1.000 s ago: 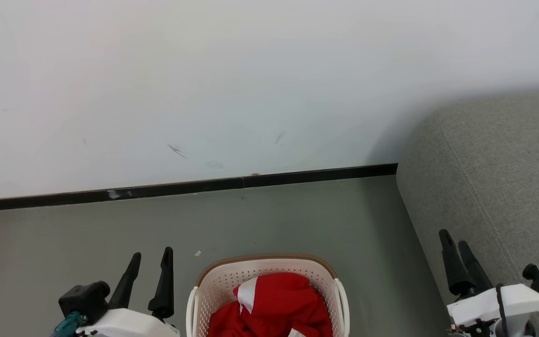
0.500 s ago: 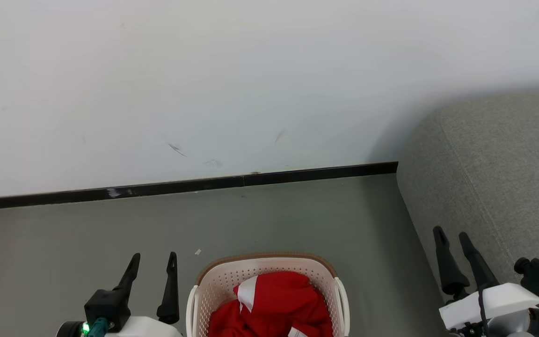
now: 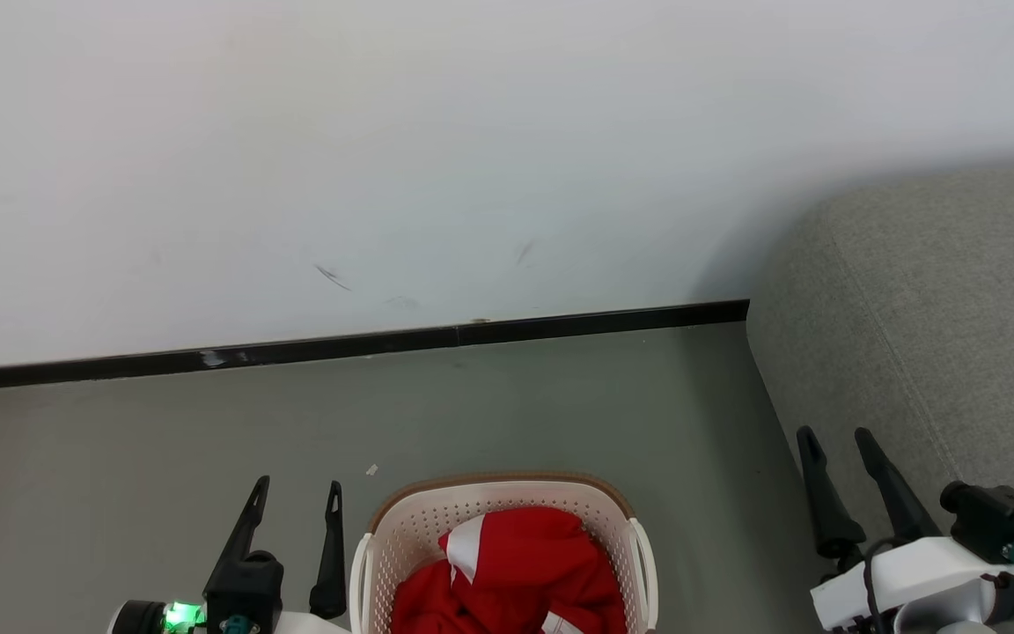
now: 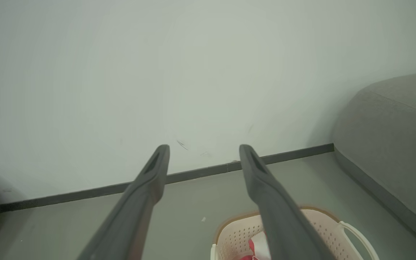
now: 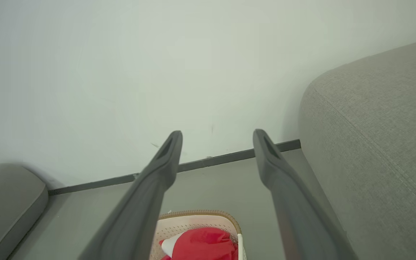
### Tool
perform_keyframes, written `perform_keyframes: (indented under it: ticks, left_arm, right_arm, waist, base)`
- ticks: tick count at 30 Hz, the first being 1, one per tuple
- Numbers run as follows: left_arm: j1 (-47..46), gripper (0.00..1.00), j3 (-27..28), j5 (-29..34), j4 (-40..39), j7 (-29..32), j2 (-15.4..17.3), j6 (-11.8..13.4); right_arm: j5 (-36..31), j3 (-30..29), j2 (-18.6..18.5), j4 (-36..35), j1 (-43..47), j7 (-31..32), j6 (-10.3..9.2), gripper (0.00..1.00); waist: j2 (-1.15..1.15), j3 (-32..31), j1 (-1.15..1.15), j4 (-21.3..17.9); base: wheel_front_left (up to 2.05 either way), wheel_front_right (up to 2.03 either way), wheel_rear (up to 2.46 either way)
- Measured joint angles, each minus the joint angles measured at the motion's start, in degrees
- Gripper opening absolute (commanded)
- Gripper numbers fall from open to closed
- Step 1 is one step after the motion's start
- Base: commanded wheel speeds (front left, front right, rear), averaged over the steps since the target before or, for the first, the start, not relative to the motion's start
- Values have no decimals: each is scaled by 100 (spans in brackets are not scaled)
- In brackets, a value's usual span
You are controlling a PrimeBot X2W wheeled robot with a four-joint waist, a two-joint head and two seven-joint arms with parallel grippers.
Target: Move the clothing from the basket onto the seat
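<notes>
Bright red clothing point(image 3: 516, 572) with white trim lies heaped in the cream basket point(image 3: 415, 524), which stands on the floor at the bottom middle of the head view. The grey seat point(image 3: 938, 326) rises at the right. My left gripper point(image 3: 297, 490) hangs open just left of the basket, with nothing between its fingers. My right gripper point(image 3: 835, 436) stands open in front of the seat's edge, right of the basket, also empty. The basket point(image 4: 312, 227) shows low in the left wrist view behind my open left gripper point(image 4: 204, 148). In the right wrist view, the clothing point(image 5: 204, 243) lies below my open right gripper point(image 5: 217, 133).
A white wall with a dark skirting strip point(image 3: 340, 348) runs across behind the grey floor point(image 3: 560, 414). A second grey cushioned piece point(image 5: 5, 195) stands at the far left in the right wrist view.
Both grippers have turned at the wrist and slid slightly: the left one lower and to the right, the right one leftward. Both have stayed open. The basket and clothing have kept still.
</notes>
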Motion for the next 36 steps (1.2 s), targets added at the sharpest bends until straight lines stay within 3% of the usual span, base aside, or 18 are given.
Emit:
perform_keyframes:
  ticks: [18, 36]
  left_arm:
    - [-32, 100, 78, -24, 249, -5, -2, 257]
    - [-164, 100, 76, -76, 309, -5, -3, 310]
  right_arm:
    - [-79, -77, -1, 13, -63, -1, 0, 100]
    - [-97, -71, -1, 25, -75, -1, 0, 100]
  waist:
    - [0, 56, -1, 14]
    - [0, 47, -1, 25]
  base:
    - [0, 0, 0]
    - [0, 0, 0]
